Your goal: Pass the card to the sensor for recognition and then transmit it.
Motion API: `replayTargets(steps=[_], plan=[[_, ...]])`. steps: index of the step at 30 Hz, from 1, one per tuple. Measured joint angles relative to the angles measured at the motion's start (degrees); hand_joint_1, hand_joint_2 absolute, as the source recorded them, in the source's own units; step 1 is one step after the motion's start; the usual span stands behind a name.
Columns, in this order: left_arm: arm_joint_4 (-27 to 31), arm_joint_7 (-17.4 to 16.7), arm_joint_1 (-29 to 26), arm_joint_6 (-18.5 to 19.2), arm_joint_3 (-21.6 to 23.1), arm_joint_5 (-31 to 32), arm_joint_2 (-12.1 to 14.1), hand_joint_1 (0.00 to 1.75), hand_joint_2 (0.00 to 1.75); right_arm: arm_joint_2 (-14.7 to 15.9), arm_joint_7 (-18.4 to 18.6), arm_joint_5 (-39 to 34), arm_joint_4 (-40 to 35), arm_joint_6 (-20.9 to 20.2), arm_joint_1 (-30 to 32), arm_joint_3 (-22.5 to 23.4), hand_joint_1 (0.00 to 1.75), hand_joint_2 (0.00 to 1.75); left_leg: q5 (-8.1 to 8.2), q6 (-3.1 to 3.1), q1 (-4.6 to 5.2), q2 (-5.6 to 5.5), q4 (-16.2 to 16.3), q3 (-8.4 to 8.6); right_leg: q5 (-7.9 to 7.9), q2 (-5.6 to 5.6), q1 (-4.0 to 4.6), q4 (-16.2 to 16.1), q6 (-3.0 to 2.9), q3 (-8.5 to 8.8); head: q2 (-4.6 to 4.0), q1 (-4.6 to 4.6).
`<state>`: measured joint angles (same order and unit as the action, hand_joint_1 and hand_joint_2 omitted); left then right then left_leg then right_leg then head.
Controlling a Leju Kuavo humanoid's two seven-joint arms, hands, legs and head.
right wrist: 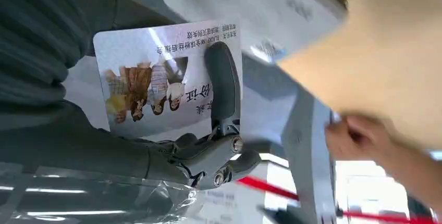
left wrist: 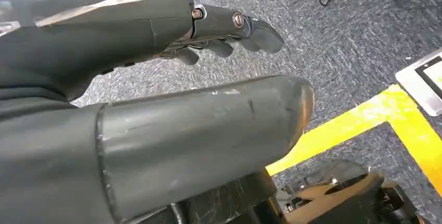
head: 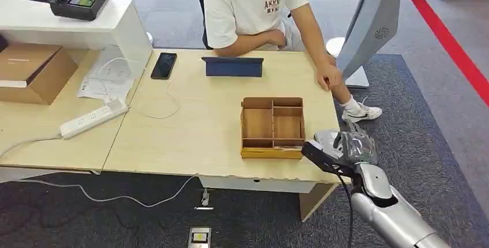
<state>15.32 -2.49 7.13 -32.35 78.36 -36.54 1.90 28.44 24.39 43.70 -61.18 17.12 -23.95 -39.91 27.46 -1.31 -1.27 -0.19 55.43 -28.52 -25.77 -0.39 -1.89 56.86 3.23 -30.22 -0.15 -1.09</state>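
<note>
right hand (head: 353, 147): beside the tabletop's (head: 190, 138) near right corner, grasping the card (right wrist: 167, 78); one dark finger lies across the card's printed face, which shows small figures and text. left hand (left wrist: 156, 94): hanging over grey carpet and a yellow floor line (left wrist: 375, 120), fingers (left wrist: 229, 26) loosely extended and apart, holding nothing. wooden tray (head: 272, 127): compartmented, near the tabletop's front edge, just left of the right hand. person (head: 254, 6): seated across, one hand (head: 328, 78) on the far right tabletop edge. phone (head: 164, 65) and dark tablet (head: 233, 66): far side of the tabletop.

Office, desk (head: 190, 138), carpet (head: 421, 121), power strip (head: 94, 118)
</note>
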Motion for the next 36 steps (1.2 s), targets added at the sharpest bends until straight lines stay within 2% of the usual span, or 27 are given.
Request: replayTargets(steps=[2, 6, 10, 14, 20, 26, 33, 35, 36], plan=[[0.0, 0.3, 0.1, -0.2, 0.0, 0.0, -0.1, 0.0, 0.0, -0.7, 2.3, 3.9, -3.9, 0.1, -1.5, 0.0, 1.75, 1.75, 0.0, 0.0, 0.0, 0.07, 0.0, 0.03, 0.01, 0.06, 0.0, 0.0, -0.01, -0.1, 0.0, 0.02], [0.0, -0.2, 0.1, -0.2, 0.0, 0.9, -0.5, 0.0, 0.0, -1.9, 4.7, 9.3, -11.7, -3.0, -4.8, 0.0, 1.75, 1.75, -0.08, -0.02, -0.01, 0.02, 0.0, 0.05, 0.01, -0.01, 0.0, 0.0, -0.01, -0.1, 0.0, -0.02], [0.0, -0.5, 0.1, 0.4, 0.0, 2.1, -0.6, 0.0, 0.0, -3.1, 4.0, 11.6, -15.9, -4.8, -8.6, 0.1, 1.75, 1.75, -0.08, -0.02, -0.01, 0.04, 0.0, 0.07, 0.01, 0.0, 0.01, 0.0, -0.01, -0.08, 0.0, -0.02], [0.0, -0.9, 0.3, 0.9, 0.1, 3.3, -0.6, 0.0, 0.0, -4.8, 2.7, 13.0, -16.3, -6.8, -12.1, -0.1, 1.75, 1.75, -0.09, -0.01, 0.0, 0.04, 0.0, 0.06, 0.02, 0.0, 0.0, 0.0, 0.0, -0.08, 0.0, -0.02], [0.0, -1.6, 1.0, 1.6, 0.2, 4.3, -0.7, 0.0, 0.0, -8.0, 1.3, 13.4, -14.0, -10.5, -16.8, -1.4, 1.75, 1.75, -0.09, -0.02, -0.01, 0.03, 0.0, 0.04, 0.02, 0.0, 0.01, 0.0, 0.0, -0.08, 0.0, 0.0], [0.0, -2.0, 1.6, 2.4, 0.4, 5.3, -0.7, 0.0, 0.0, -11.9, -0.2, 12.3, -6.7, -11.7, -21.2, -3.9, 1.75, 1.75, -0.09, -0.02, -0.01, 0.02, 0.0, 0.03, 0.02, 0.0, 0.01, 0.0, 0.0, -0.09, 0.0, 0.0], [0.0, -2.0, 1.7, 2.5, 0.5, 5.4, -0.7, 0.0, 0.0, -12.4, -0.4, 12.0, -5.6, -11.7, -21.7, -4.4, 1.75, 1.75, -0.09, -0.02, -0.01, 0.02, 0.0, 0.03, 0.02, 0.0, 0.01, 0.0, 0.0, -0.09, 0.0, -0.02], [0.0, -2.1, 1.8, 2.7, 0.5, 5.5, -0.7, 0.0, 0.0, -13.8, -1.0, 11.3, -2.6, -11.4, -22.8, -5.1, 1.75, 1.75, -0.09, -0.02, -0.01, 0.01, 0.0, 0.02, 0.02, -0.01, 0.01, 0.0, 0.0, -0.09, 0.0, -0.02], [0.0, -2.1, 1.9, 2.7, 0.5, 6.1, -0.7, 0.0, 0.0, -16.2, -1.4, 10.3, 2.9, -10.8, -24.4, -6.6, 1.75, 1.75, -0.09, -0.02, -0.01, 0.01, 0.0, 0.02, 0.02, 0.0, 0.01, 0.0, 0.0, -0.12, 0.0, -0.02]])
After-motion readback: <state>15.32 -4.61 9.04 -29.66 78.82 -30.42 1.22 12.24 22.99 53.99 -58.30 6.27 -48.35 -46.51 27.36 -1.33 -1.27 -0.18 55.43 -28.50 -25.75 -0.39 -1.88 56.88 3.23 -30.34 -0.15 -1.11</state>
